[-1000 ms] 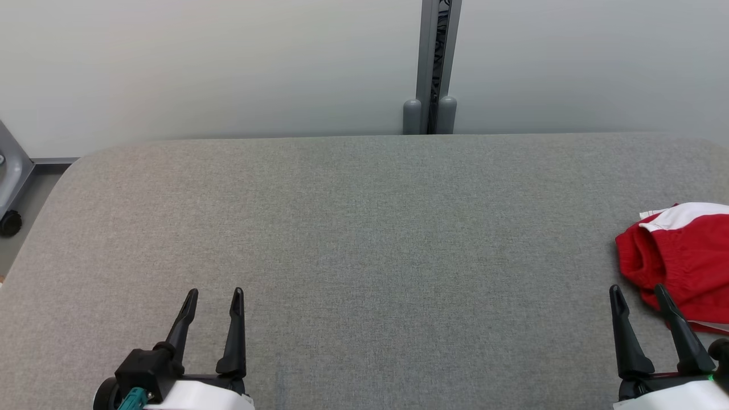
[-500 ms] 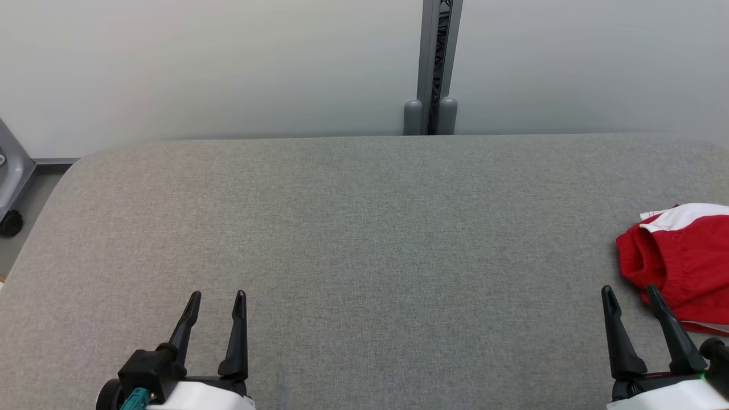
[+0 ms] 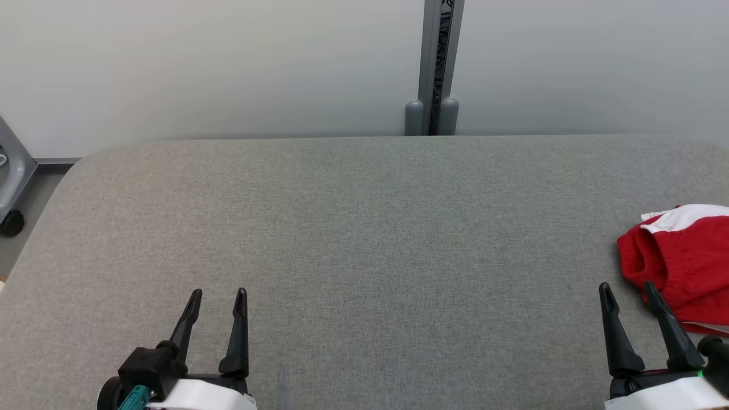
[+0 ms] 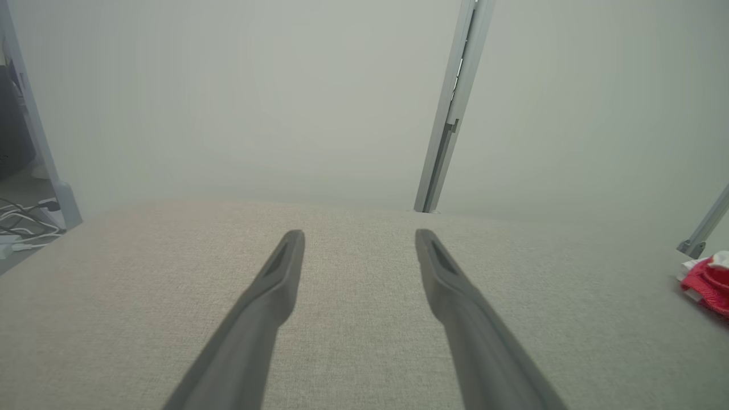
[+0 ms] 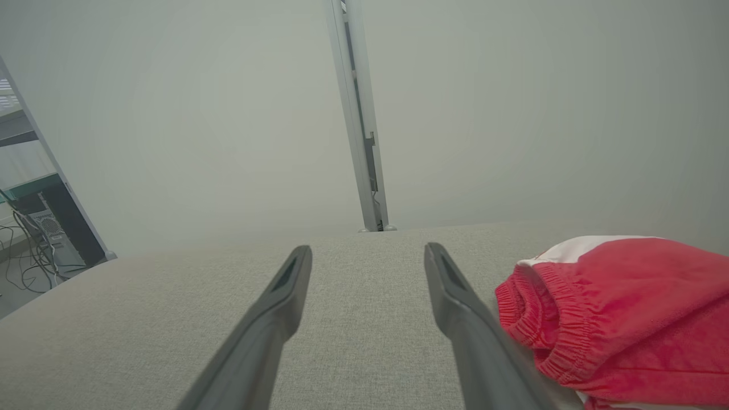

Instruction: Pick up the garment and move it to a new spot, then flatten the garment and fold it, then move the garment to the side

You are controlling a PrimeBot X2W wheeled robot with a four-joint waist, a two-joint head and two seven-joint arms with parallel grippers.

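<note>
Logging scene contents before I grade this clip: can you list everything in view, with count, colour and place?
garment: one, red with white trim, bunched at the table's right edge
table: one, grey fabric top, spans the head view
wall: one, pale, behind the table
post: one, grey metal, upright against the wall
wheeled frame: one, grey with a black caster, on the floor at far left
cables: several, white and black, on the floor left of the table
left pincer: one, dark fingers, open, lower left over bare table
right pincer: one, dark fingers, open, lower right, next to the garment
</note>
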